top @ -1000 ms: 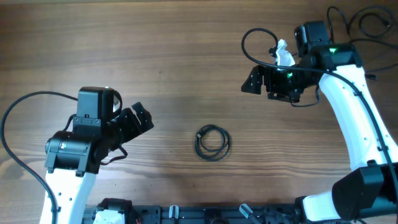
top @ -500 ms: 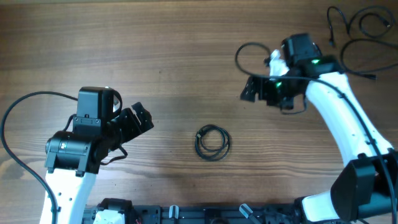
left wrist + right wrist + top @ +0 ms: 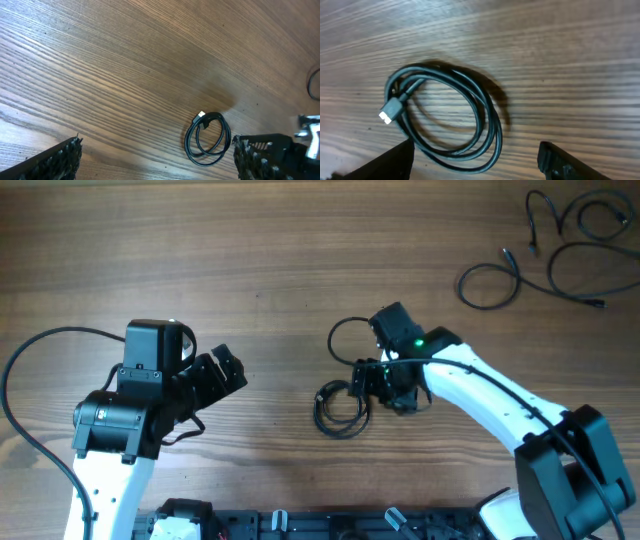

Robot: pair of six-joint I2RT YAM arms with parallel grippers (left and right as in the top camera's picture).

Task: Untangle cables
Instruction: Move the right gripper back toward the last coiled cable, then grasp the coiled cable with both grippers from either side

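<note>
Between and just ahead of the right gripper's (image 3: 476,162) wide-spread fingers: one coiled cable (image 3: 445,73), black, with a whitish-tipped plug (image 3: 391,111), flat on the wood table (image 3: 560,60), ungripped. Farther off, well ahead of the left gripper's (image 3: 156,146) parted, empty fingers: the same coil. Farthest, well ahead of the right fingers, at the table's far corner: loose cables (image 3: 560,255), several open curls.

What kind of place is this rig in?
Likely a robotics test bench: wood-grain table, left arm and right arm at its edge, with a coiled cable and loose cables laid out.
</note>
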